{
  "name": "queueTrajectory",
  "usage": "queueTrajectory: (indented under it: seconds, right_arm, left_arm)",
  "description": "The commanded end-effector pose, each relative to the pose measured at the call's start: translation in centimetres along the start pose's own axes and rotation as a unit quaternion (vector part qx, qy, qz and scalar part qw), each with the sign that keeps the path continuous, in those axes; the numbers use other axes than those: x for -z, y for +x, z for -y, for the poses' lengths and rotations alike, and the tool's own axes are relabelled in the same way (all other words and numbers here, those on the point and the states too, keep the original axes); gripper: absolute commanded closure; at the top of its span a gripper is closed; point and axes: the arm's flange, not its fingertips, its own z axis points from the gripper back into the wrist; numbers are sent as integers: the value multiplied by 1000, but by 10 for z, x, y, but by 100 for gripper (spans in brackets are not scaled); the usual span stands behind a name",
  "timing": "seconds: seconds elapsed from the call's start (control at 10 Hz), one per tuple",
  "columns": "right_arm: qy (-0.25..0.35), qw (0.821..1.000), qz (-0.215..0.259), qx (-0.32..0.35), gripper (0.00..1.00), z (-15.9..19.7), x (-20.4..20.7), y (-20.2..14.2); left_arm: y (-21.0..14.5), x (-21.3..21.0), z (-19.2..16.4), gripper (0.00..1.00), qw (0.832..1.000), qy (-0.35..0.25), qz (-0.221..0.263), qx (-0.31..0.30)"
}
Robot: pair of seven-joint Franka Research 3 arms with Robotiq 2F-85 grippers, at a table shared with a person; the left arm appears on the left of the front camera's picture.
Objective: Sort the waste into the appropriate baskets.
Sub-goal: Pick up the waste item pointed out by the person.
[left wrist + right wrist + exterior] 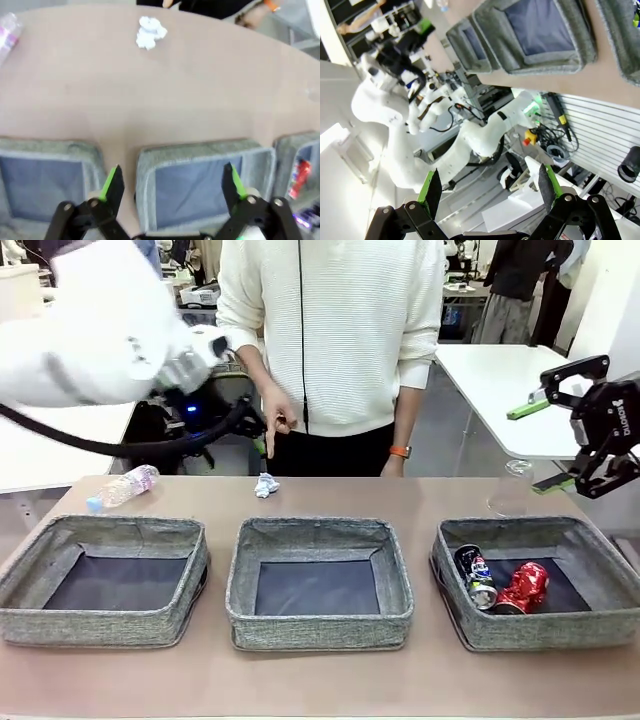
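The brown table (420,495) carried 3 grey woven baskets in a row: the left basket (100,625) and middle basket (320,628) showed bare dark bottoms. The right basket (560,632) held 2 cans.

The left gripper (171,170) hung with its fingers spread wide above the far rims of the left and middle baskets, holding nothing. The right gripper (540,445), marked ROBOTIQ, was raised off the table's right end, also spread and holding nothing.

A pink-labelled bottle (125,487) lay behind the left basket, its print too small to read.

In the right basket, the crushed red can (525,588) touched the dark printed can (477,578), lettering illegible.

The person's hand (278,420) pointed down at the crumpled paper ball (266,485) behind the middle basket.
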Motion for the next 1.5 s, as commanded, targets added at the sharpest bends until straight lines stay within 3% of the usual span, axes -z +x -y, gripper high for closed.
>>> queueTrajectory:
  seconds: [0.0,0.2,0.7,1.4]
  right_arm:
    - [7,1000,-4,8,0,-6,-3,-2]
    - [7,1000,-4,8,0,-6,-3,-2]
    - [7,1000,-4,8,0,-6,-3,-2]
    - [7,1000,-4,8,0,-6,-3,-2]
  left_arm:
    - [34,23,37,0,998,59,0,16]
    - [48,66,40,0,995,90,29,14]
    - [78,157,10,0,991,65,117,-5]
    - [92,217,-8,0,990,51,124,-32]
